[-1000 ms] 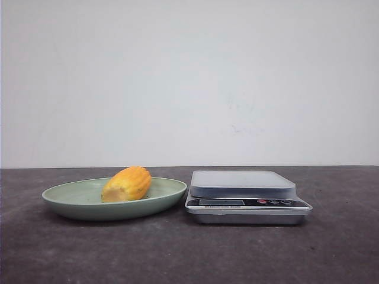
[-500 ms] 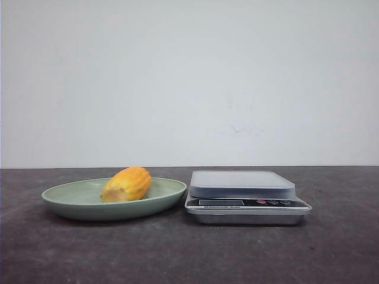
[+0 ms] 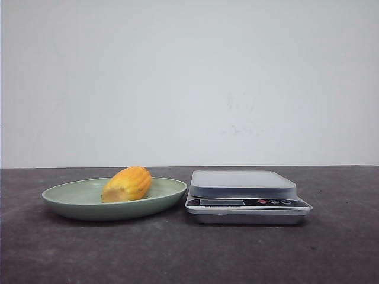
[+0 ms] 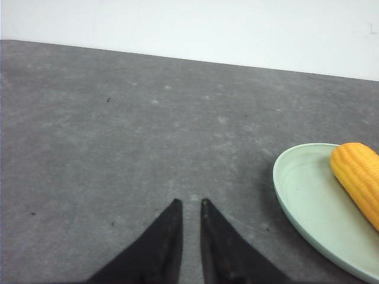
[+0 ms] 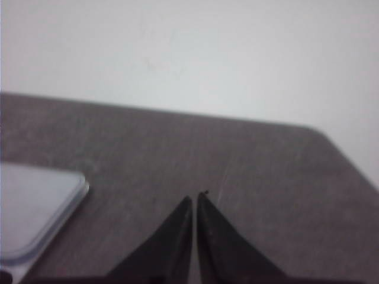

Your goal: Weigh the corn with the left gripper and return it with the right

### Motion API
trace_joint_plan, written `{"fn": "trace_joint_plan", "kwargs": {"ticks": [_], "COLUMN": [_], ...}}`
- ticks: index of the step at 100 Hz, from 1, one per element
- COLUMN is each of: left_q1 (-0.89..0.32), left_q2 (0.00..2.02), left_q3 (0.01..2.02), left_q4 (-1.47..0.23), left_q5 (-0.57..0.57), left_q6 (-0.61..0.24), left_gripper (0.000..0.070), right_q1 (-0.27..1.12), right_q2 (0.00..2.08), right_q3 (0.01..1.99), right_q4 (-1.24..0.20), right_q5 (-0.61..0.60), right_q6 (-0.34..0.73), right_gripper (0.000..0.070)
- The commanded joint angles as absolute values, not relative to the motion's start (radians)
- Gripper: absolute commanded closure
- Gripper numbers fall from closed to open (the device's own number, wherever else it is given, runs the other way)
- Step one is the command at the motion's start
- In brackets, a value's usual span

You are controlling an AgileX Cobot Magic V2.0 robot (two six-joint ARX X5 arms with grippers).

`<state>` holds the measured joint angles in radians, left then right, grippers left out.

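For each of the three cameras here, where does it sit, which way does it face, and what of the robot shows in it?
Front view: low at table height, facing forward at the corn on the green plate and the kitchen scale beside it; no robot part shows.
Left wrist view: on the left arm, looking over the left pincer, nearly shut, at the table; shares plate and corn with the front view.
Right wrist view: on the right arm, behind the closed right pincer; shares the scale.

Corn (image 3: 127, 184) in plate (image 3: 71, 204) (left of scale (image 3: 243, 195))
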<state>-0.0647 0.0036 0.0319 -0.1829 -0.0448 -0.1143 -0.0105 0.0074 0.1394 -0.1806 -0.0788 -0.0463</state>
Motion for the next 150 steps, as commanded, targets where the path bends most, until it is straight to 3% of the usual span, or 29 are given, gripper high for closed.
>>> {"fn": "trace_joint_plan", "kwargs": {"ticks": [1,38,61,150], "left_q1": [-0.064,-0.064,-0.064,-0.064], "left_q2": [0.003,0.003,0.003,0.003], "left_q3": [0.014,0.014,0.014,0.014], "left_q4": [-0.187,-0.187,-0.187,-0.187], "left_q5": [-0.041,-0.042,-0.042,-0.042], "left_q6": [-0.097,-0.097,-0.097,-0.097], "left_gripper": [0.0688,0.0688,0.0688,0.0688], "right_q1": [-0.011,-0.010,-0.010,-0.010], "right_q2": [0.004,0.004,0.004,0.004], "right_q3": [0.126,0.013,0.013,0.013], "right_q4": [-0.156,-0.116,-0.179,-0.154], "right_q5": [-0.081,-0.081,-0.080,-0.078], "right_q6": [-0.017,0.078,0.059,0.035], "right_gripper": [0.0692,0.0692,0.0692,0.0692]}}
